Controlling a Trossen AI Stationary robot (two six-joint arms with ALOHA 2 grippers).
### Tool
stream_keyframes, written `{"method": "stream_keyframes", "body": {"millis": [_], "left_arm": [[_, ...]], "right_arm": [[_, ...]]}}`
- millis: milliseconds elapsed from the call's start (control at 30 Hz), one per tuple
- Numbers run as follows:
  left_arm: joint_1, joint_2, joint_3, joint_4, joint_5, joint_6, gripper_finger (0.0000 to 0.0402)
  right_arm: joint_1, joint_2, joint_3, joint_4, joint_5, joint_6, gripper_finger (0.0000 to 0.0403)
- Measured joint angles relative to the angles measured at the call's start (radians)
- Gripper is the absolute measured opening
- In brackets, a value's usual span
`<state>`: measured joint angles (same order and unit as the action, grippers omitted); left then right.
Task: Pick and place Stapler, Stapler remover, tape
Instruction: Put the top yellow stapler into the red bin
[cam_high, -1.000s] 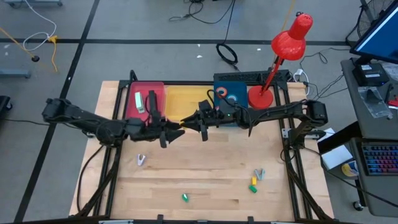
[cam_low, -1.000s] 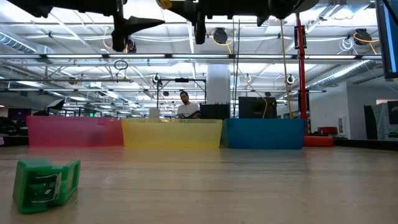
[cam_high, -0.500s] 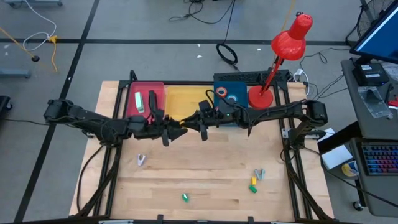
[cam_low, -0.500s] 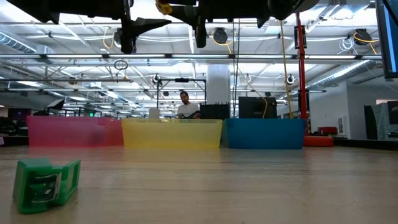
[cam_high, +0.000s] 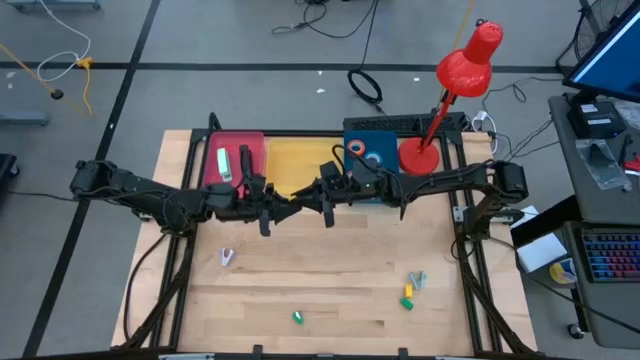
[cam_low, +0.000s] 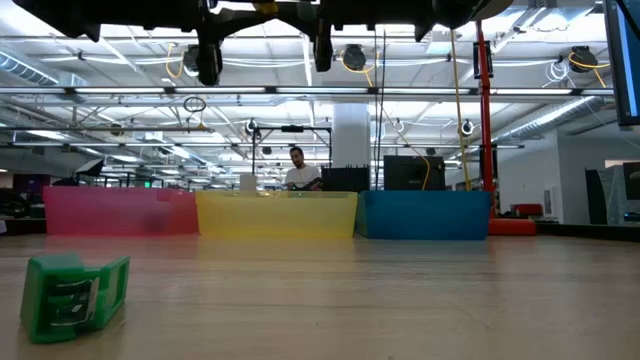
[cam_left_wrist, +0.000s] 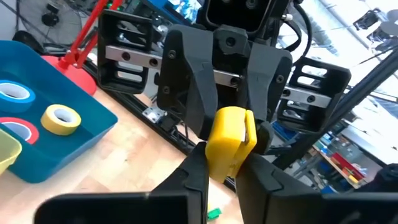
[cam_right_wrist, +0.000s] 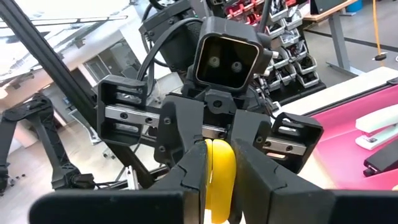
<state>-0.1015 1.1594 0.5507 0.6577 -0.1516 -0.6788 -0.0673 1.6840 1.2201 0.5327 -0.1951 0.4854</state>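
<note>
A yellow stapler remover hangs in the air over the table's middle, in front of the bins. Both grippers are shut on it, my left gripper from the left and my right gripper from the right. Two staplers, one white and one black, lie in the pink bin. The tape rolls, yellow, blue and red, lie flat in the blue bin. My left gripper pinches the remover's end that faces it between its two fingers, coming level from the table's left. The remover is clear of the table. My right gripper pinches the opposite end between its two fingers, coming level from the table's right, tip to tip with the left one.
A yellow bin stands between the pink and blue ones. A red desk lamp stands at the back right. Loose removers lie on the wood: green, white, a yellow-green and grey pair.
My left gripper has moved a little toward the table's right, onto the yellow remover in my right gripper, and has shut on it. The remover and the right arm have stayed in place.
</note>
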Motion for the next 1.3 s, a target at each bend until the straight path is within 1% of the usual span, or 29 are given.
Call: {"method": "stream_keyframes", "body": {"millis": [200, 267, 567, 733, 800, 1000, 1100, 1133, 1200, 1300], "left_arm": [[0.020, 0.000, 0.000, 0.003, 0.026, 0.000, 0.0049], [0.022, 0.000, 0.000, 0.003, 0.029, 0.000, 0.0049], [0.023, 0.000, 0.000, -0.006, 0.025, 0.003, 0.0050], [0.013, 0.000, 0.000, -0.033, 0.024, -0.002, 0.0050], [0.009, -0.009, 0.000, -0.070, 0.024, -0.010, 0.0050], [0.008, -0.053, 0.001, -0.250, 0.020, -0.037, 0.0050], [0.009, -0.091, 0.001, -0.391, -0.002, -0.057, 0.0050], [0.013, -0.107, 0.001, -0.454, -0.022, -0.066, 0.0050], [0.026, -0.148, 0.001, -0.610, -0.093, -0.102, 0.0050], [0.070, -0.207, 0.001, -0.897, -0.224, -0.223, 0.0050]], "right_arm": [[0.003, 0.000, 0.000, -0.003, 0.003, 0.000, 0.0050], [0.003, 0.000, 0.000, -0.004, 0.008, -0.001, 0.0057], [0.002, 0.001, 0.001, -0.024, 0.017, 0.003, 0.0133], [-0.001, 0.001, 0.001, -0.048, 0.015, -0.010, 0.0161], [-0.005, 0.002, 0.001, -0.045, 0.013, -0.016, 0.0168], [-0.032, 0.002, 0.001, -0.032, 0.012, -0.026, 0.0175], [-0.045, 0.002, 0.001, -0.027, 0.012, -0.026, 0.0175], [-0.049, 0.002, 0.001, -0.026, 0.012, -0.026, 0.0175], [-0.055, 0.002, 0.001, -0.026, 0.012, -0.026, 0.0175], [-0.060, 0.002, 0.001, -0.022, 0.011, -0.027, 0.0173]]}}
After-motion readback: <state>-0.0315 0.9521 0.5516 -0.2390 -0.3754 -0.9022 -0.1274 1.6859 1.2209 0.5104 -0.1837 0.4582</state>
